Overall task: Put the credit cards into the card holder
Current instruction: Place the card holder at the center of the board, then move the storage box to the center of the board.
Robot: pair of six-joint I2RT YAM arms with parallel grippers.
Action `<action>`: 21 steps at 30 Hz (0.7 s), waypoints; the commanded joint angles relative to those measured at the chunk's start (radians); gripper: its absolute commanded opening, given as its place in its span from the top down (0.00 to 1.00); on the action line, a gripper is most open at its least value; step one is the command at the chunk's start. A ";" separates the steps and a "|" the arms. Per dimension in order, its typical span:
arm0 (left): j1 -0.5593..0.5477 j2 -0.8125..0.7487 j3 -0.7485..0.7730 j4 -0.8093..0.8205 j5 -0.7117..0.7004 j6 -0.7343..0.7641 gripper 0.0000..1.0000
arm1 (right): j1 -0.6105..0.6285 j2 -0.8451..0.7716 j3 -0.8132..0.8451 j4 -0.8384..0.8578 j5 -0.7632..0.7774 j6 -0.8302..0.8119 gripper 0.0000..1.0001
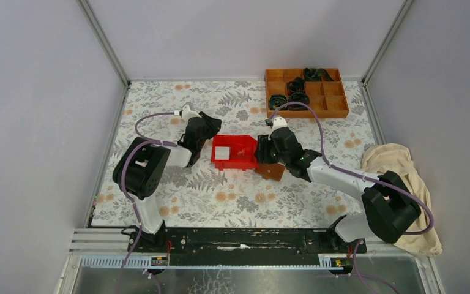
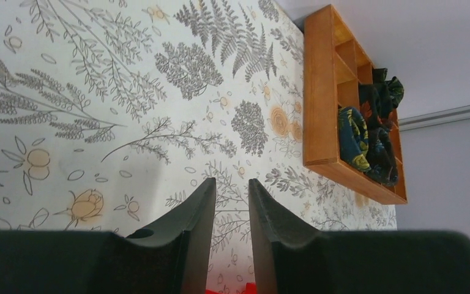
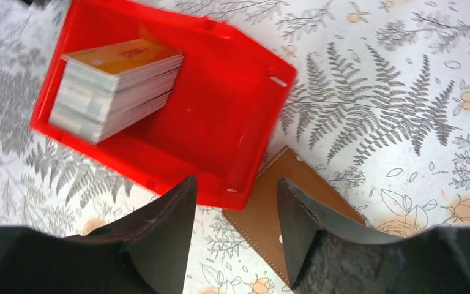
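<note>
We logged both arms reaching fwd over the table. L gripper hung left of the red bin, jaws slightly apart, empty. R gripper hovered over the bin's right wall, jaws apart, empty. Card holder lay flat just beside that wall. Credit cards sat stacked inside the bin.

Red plastic bin just below and ahead of the right gripper. Orange compartment tray holding dark bundled items stands well beyond it; cream cloth lies away to its right.
</note>
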 commanded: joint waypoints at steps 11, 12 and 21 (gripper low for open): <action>0.039 -0.219 -0.064 -0.077 -0.096 0.026 0.58 | 0.094 -0.052 0.066 -0.107 -0.109 -0.323 0.32; 0.039 -0.235 -0.083 -0.077 -0.099 0.019 0.57 | 0.098 -0.046 0.068 -0.106 -0.115 -0.337 0.32; 0.031 -0.325 -0.240 -0.020 -0.078 -0.059 0.54 | 0.118 0.036 0.107 -0.071 -0.136 -0.415 0.33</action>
